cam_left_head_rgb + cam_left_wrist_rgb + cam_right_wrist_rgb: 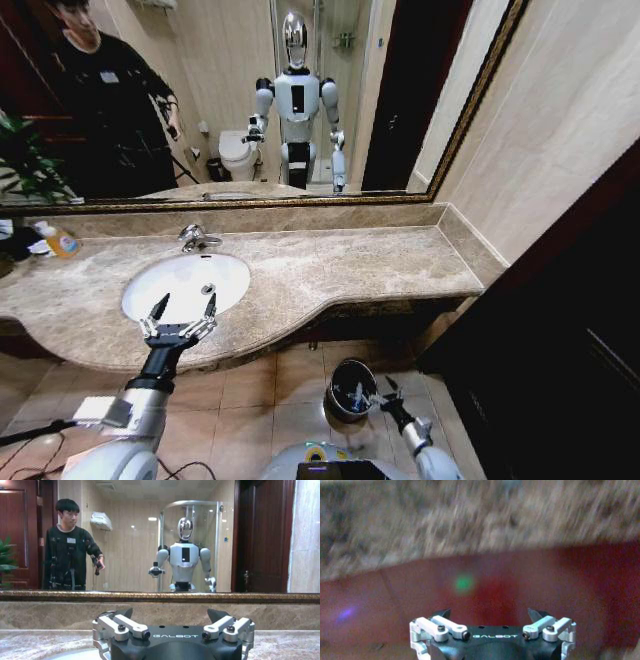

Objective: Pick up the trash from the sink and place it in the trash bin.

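At the far left of the beige marble countertop (330, 270) stands an orange-labelled bottle (58, 240). My left gripper (181, 306) hangs over the near rim of the white oval sink (150, 290), its two fingers spread apart with nothing between them. A chrome faucet (197, 237) sits behind the basin. I cannot make out any trash in the bowl. Down on the tiled floor, the small round black trash bin (352, 387) stands just beside my right gripper (391, 385), fingers apart and empty.
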